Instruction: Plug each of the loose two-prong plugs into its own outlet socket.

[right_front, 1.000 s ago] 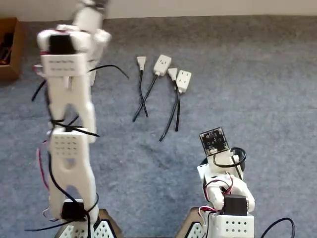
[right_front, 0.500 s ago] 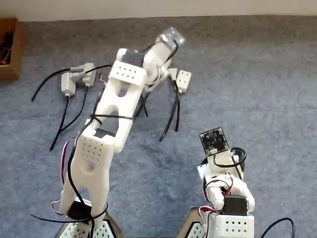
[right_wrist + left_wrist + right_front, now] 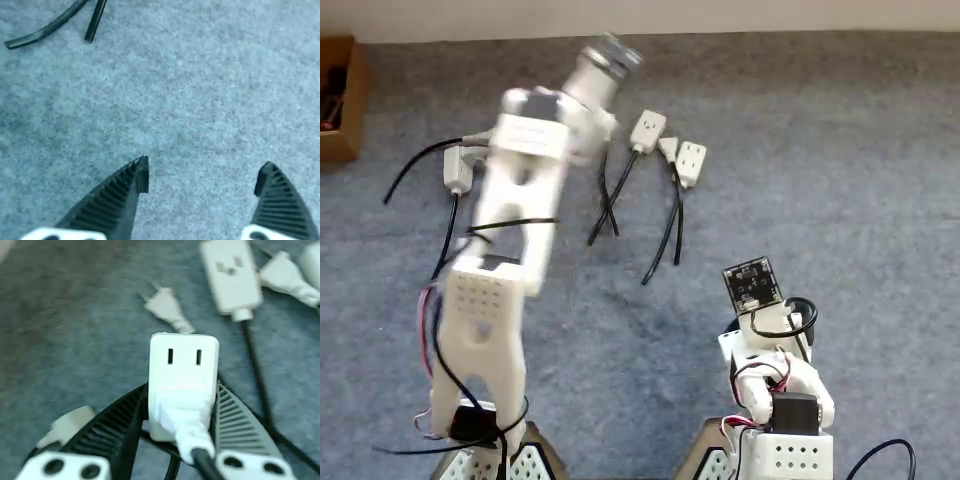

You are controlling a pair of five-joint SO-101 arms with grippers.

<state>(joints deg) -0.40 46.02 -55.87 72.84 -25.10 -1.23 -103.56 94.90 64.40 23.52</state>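
My left gripper (image 3: 182, 390) is shut on a white outlet socket (image 3: 184, 365), its two slots facing forward and its black cord trailing back between the fingers. On the carpet just beyond it lie a loose two-prong plug (image 3: 165, 307), a second socket (image 3: 231, 275) and another plug (image 3: 287, 277). From above, the left gripper (image 3: 610, 55) hangs at the back of the carpet, left of a socket (image 3: 648, 128), a plug (image 3: 667, 148) and another socket (image 3: 691, 160). My right gripper (image 3: 204, 167) is open over bare carpet, on the folded right arm (image 3: 770, 370) at the near right.
Black cords (image 3: 670, 225) run from the plugs and sockets toward the middle of the carpet. Another white piece with a cord (image 3: 455, 170) lies at the left, partly behind the left arm. A brown box (image 3: 338, 95) stands at the far left edge.
The left arm swung from the far left across to the plugs and sockets, then drew back a little to the left. The right arm has kept still.
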